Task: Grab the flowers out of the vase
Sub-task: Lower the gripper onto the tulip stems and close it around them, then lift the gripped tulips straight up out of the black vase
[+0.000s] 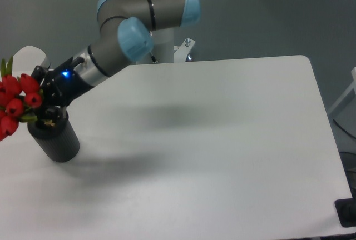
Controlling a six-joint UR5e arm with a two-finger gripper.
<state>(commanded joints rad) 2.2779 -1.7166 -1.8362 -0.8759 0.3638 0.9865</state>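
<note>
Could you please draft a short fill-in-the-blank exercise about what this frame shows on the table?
1. The flowers have buds coloured ____.
2. The vase is a cylinder coloured ____.
3. The vase stands near the table's ____ edge in the picture.
4. A small ____ light glows on the gripper.

Missing words: red; black; left; blue

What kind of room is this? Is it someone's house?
Probably not a house. It looks like a robot lab or workshop: a big grey and blue robot arm is bolted beside a plain white table, and the floor is bare grey. Only a black vase with red flowers sits there.
</note>
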